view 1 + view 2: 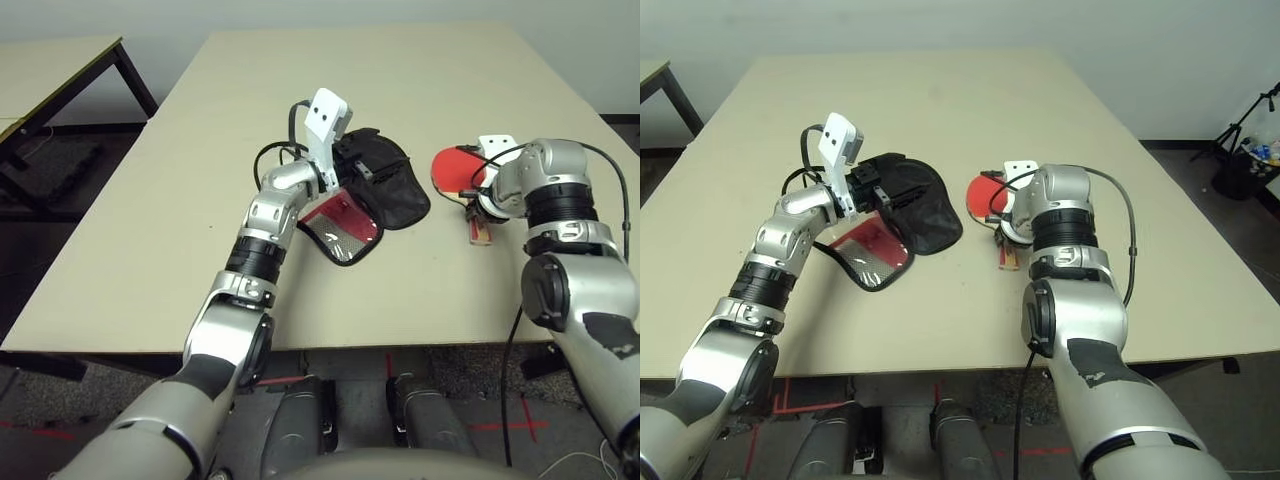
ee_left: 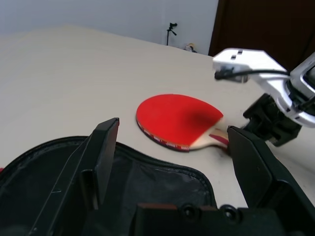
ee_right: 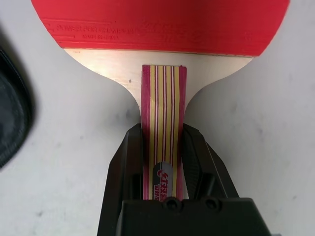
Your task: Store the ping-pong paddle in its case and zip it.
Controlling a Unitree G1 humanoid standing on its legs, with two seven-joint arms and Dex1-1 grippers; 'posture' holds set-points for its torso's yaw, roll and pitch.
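The paddle (image 2: 172, 118) lay on the table (image 1: 940, 330) to the right of the case, a little apart from it, red rubber up. My right gripper (image 3: 162, 129) had its fingers closed on the paddle's striped handle (image 3: 165, 113), one against each side. Across the rubber ran faint raised lettering, which I read as "POWER FOR CHAMPION"; the smaller line under it was too faint for me. Low on the handle sat a dark badge (image 3: 163, 179) with red letters I couldn't make out, its bottom end cut off by my gripper.

The case (image 1: 932, 222) lay spread open, black lining showing, with its clear-windowed part (image 1: 875, 258) nearer me, over red cloth. My left gripper (image 2: 173, 125) was above the lining, fingers wide apart with nothing between them, and it hid some of the case. From my head, my right wrist covered part of the paddle. Beyond the table, a tripod (image 1: 1240, 125) stood near the wall.
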